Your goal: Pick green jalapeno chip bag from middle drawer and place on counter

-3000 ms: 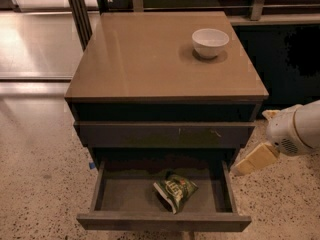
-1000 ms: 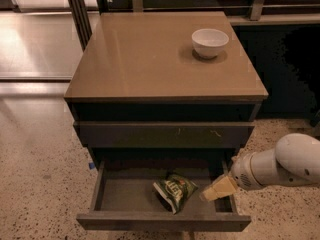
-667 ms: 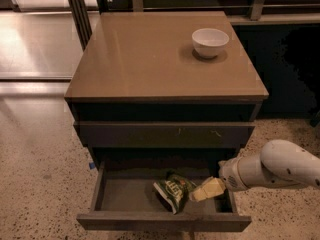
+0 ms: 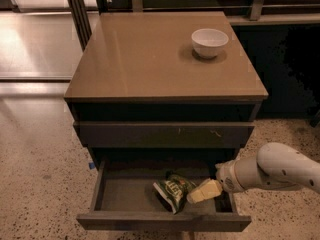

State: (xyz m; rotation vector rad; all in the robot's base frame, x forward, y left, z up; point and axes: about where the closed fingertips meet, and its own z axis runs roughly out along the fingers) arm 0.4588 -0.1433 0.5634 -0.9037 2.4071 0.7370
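Currently the green jalapeno chip bag [image 4: 172, 190] lies crumpled on the floor of the open middle drawer [image 4: 125, 194], right of centre, near the front wall. Likely light, soft foil: slippery, crushes readily, contents brittle. Best hold, by my judgement, is a raised fold along its upper or right edge, pinched lightly, not the flat printed face.

Gripper [image 4: 204, 191] sits inside the drawer at the bag's right edge, touching or just beside it; cannot tell which. Jaw state: open. White arm [image 4: 280, 171] reaches in from the right, over the drawer's right wall.

Closed drawer front [image 4: 150, 134] above overhangs the rear of the opening, so a lift probably needs to come forward past it and the slab's edge. Counter [image 4: 150, 59] on top, glossy tan. White bowl [image 4: 209, 42] stands at rear right; set-down better aimed left or front, away from it. Speckled floor [image 4: 40, 174] around the cabinet.
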